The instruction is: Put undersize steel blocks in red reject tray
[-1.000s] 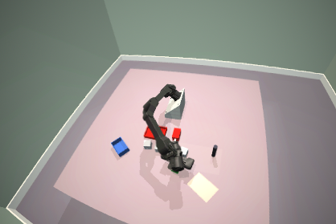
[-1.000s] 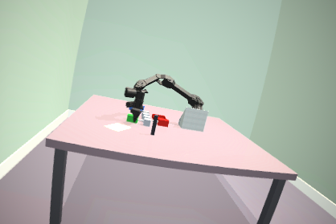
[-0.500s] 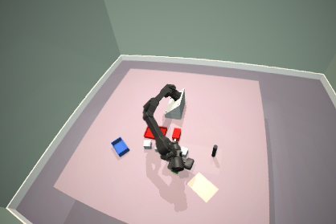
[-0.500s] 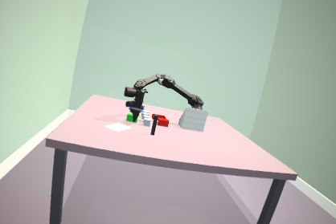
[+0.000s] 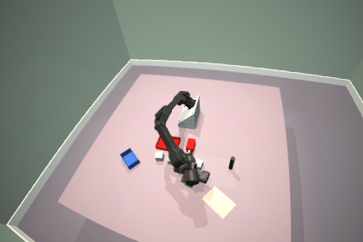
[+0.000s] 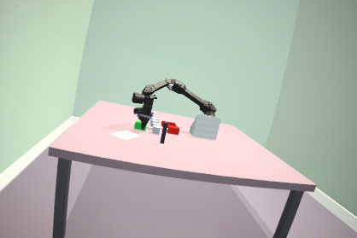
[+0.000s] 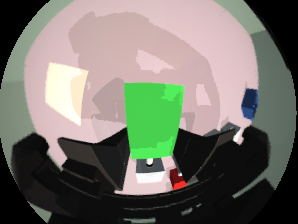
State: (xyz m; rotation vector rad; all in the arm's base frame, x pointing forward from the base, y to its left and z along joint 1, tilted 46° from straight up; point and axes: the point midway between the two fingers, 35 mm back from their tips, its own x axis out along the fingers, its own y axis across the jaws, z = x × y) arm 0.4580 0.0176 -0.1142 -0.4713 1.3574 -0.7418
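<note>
1. A red tray [image 5: 161, 146] [image 6: 168, 123] lies flat on the tabletop [image 5: 104, 186] [image 6: 192, 158] [image 7: 165, 35], with a smaller red block [image 5: 190, 144] [image 6: 172, 130] just beside it.
2. Steel blocks stand near the red tray: an outer block [image 5: 159, 156] shows plainly from above, another block [image 5: 199, 164] [image 6: 156, 130] is partly behind the arm's wrist, and a sliver of one shows between them. Which are undersize, I cannot tell.
3. A blue tray [image 5: 129, 160] [image 7: 250, 104] sits well apart from the red one, on the side of the outer block.
4. A dark cylinder [image 5: 232, 163] [image 6: 164, 133] stands upright on the opposite side, and a cream sheet [image 5: 219, 202] [image 6: 125, 135] [image 7: 64, 92] lies flat near the hand.
5. A pale wedge-shaped stand [image 5: 188, 121] [image 6: 207, 127] rises beside the arm's base.
6. The arm [image 5: 168, 138] [image 6: 193, 95] arches over the red tray and partly hides the blocks from above; its last part drops steeply to the tabletop.
7. The hand [image 6: 143, 128] [image 7: 149, 125] points down, its fingers closed on the green gauge [image 5: 189, 186] [image 6: 139, 125] [image 7: 153, 117].
8. The gauge is low, near the row of blocks; whether it touches the tabletop, I cannot tell. From the wrist, a steel block with a dark-rimmed hole [image 7: 150, 175] shows just beyond it.
</note>
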